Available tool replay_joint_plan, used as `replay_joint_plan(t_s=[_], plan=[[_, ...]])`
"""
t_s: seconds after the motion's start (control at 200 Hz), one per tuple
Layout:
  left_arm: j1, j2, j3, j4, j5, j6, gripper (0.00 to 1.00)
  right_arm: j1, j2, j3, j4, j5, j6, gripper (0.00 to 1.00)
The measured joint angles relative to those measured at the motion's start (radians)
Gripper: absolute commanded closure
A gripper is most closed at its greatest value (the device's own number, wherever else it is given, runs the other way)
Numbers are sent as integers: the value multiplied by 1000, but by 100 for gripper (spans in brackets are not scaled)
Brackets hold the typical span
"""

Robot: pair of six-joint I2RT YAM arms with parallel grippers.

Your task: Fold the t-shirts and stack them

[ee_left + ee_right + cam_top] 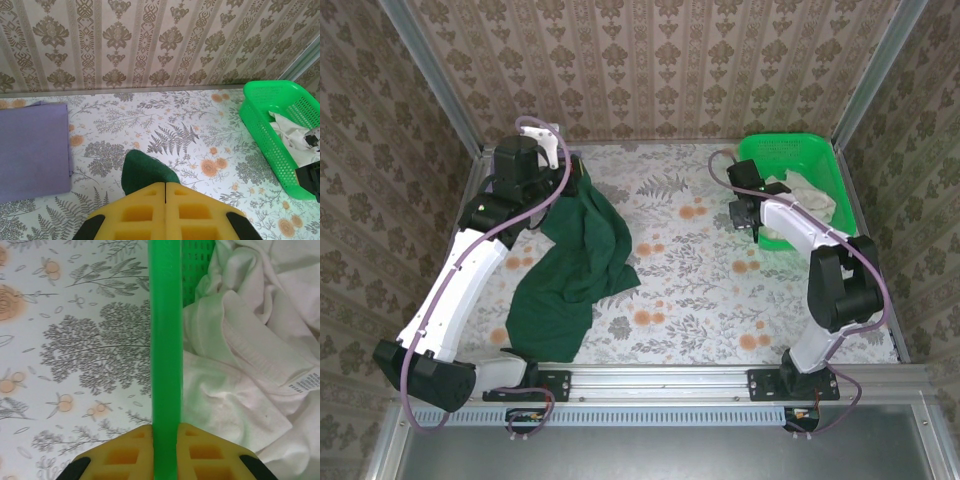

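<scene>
The dark green shirt (570, 270) runs lengthwise from the lower left of the tabletop (700, 270) up to the left hand (165, 190), which is clenched on its upper end. The folded lilac shirt (32, 147) lies just left of that hand, so this arm is the nearer one. At far right, the right hand (165, 432) has the basket (165, 330) rim between its fingers.

We record the right end effector (165, 432) part open around the green basket rim (165, 335), which runs upright through the frame. White cloth (240, 370) (crumpled, a label showing) lies inside, right; patterned desk (75, 340) lies left.
</scene>
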Motion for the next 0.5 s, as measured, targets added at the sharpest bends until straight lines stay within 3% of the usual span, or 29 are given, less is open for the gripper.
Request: replay_joint_plan(t_s=[0.5], plan=[[0,0,-3,8,20,-7,100,-127,78,14,116,189,-117,85]])
